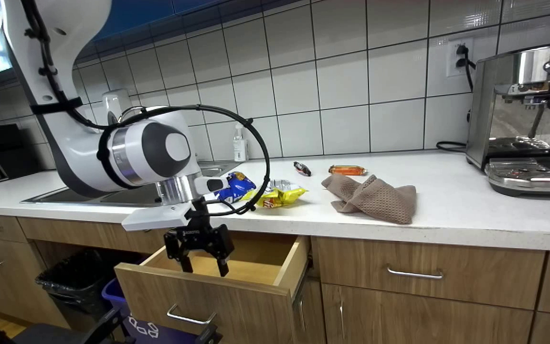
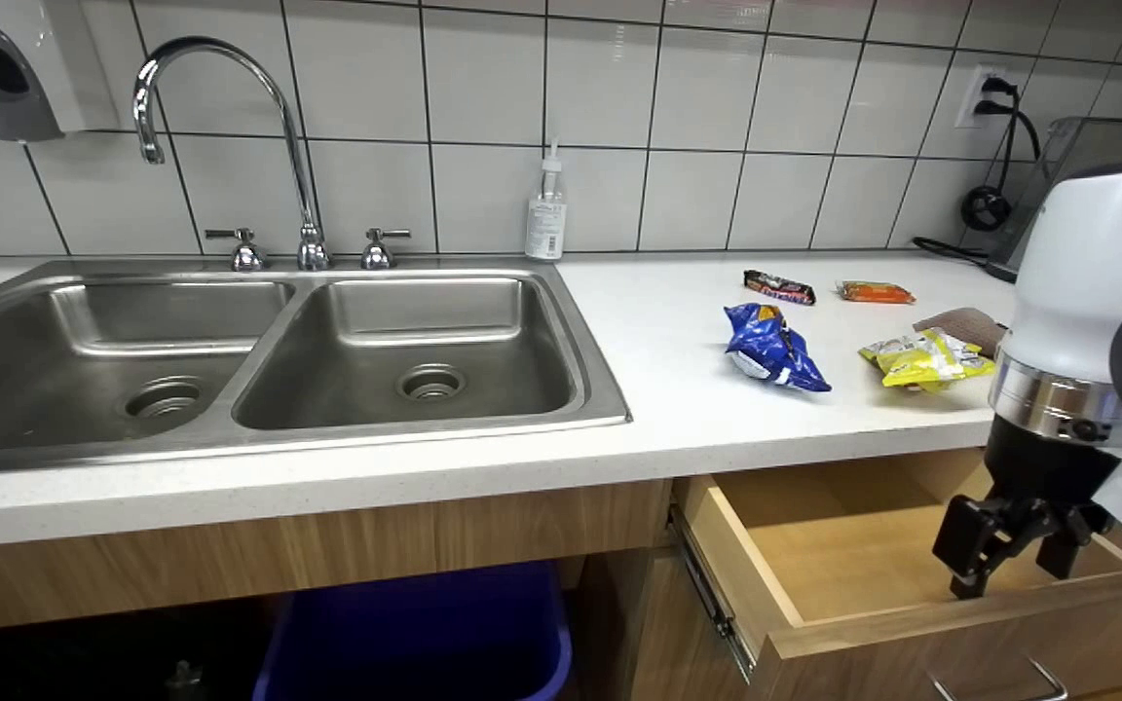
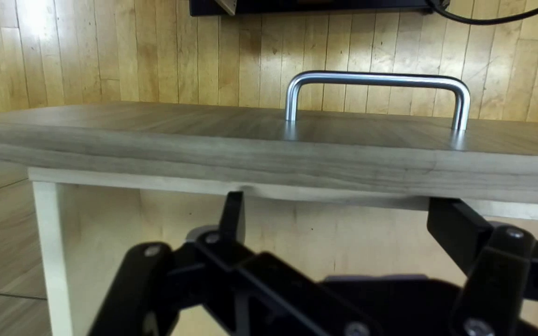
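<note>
Open drawer [image 1: 258, 262] jutting below worktop [image 1: 447, 196], front panel [image 1: 229, 303] running left to right. End effector [image 1: 205, 268] hanging over drawer, fingers [image 3: 234, 217] spread, gripping nothing — panel, handle [image 3: 376, 78] lying on near side. Blue bag [image 2: 773, 349], yellow bag [image 2: 926, 360] resting farther back, on worktop.

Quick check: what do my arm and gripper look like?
The arm is white with dark grey joint covers and silver bands; a black cable loops outside it. The gripper is black and two-fingered, with small pale lettering.
</note>
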Controlling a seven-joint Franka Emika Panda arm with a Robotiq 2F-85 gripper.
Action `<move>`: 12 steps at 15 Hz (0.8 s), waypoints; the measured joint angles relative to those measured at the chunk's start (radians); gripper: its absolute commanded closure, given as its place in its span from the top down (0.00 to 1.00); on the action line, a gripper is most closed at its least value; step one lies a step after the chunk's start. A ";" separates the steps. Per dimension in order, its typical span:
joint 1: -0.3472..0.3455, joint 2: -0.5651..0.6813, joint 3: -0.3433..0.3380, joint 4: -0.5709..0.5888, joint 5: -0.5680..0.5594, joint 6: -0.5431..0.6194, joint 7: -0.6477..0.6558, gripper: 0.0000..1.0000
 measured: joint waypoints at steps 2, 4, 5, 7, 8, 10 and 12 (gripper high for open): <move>-0.001 -0.013 -0.003 -0.022 -0.010 -0.005 0.002 1.00; -0.002 -0.014 -0.003 -0.020 -0.010 -0.021 0.001 1.00; -0.002 -0.014 -0.002 -0.017 -0.010 -0.028 0.001 1.00; -0.004 -0.014 -0.002 -0.014 -0.010 -0.038 0.001 1.00; -0.005 -0.014 -0.002 -0.012 -0.010 -0.043 0.001 1.00; -0.005 -0.016 -0.002 -0.014 -0.010 -0.049 0.001 1.00; -0.005 -0.018 0.000 -0.014 -0.010 -0.060 0.001 1.00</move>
